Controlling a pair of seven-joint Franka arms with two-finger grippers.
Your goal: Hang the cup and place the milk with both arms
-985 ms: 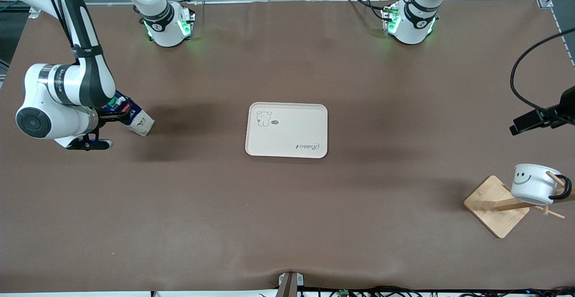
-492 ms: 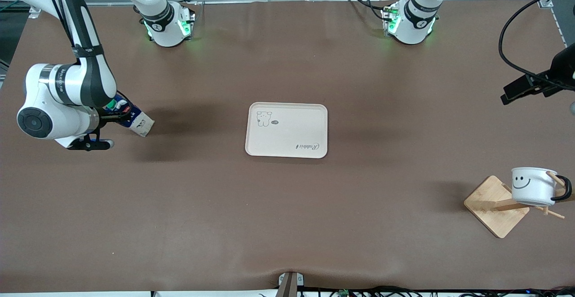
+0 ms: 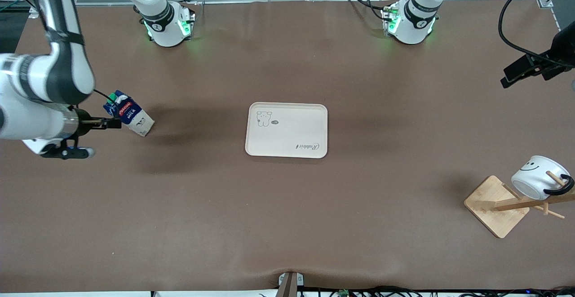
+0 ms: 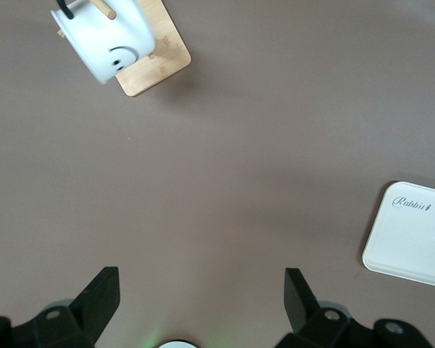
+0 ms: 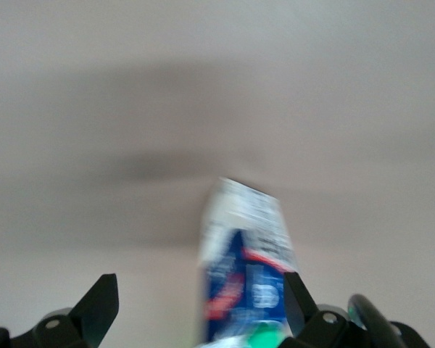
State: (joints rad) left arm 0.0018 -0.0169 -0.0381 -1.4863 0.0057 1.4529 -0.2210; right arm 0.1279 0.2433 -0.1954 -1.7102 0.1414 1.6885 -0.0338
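The milk (image 3: 129, 113), a blue carton with a green cap and a red label, sits on the table toward the right arm's end, cap end toward my right gripper (image 3: 112, 123). In the right wrist view the milk (image 5: 250, 268) lies between the spread fingers of the right gripper (image 5: 201, 304), close to one finger, and the gripper is open. The white smiley cup (image 3: 535, 181) hangs tilted by its black handle on a peg of the wooden rack (image 3: 494, 205). My left gripper (image 4: 201, 301) is open and empty, high above the table, away from the cup (image 4: 101, 43).
A pale rectangular tray (image 3: 287, 130) lies in the middle of the table, also seen in the left wrist view as the tray (image 4: 409, 235). The rack's base (image 4: 156, 61) stands near the left arm's end. A black cable loops above that end.
The right arm has risen a little at the milk; the carton stayed put. The left gripper moved up and away from the rack. The cup has tipped on its peg.
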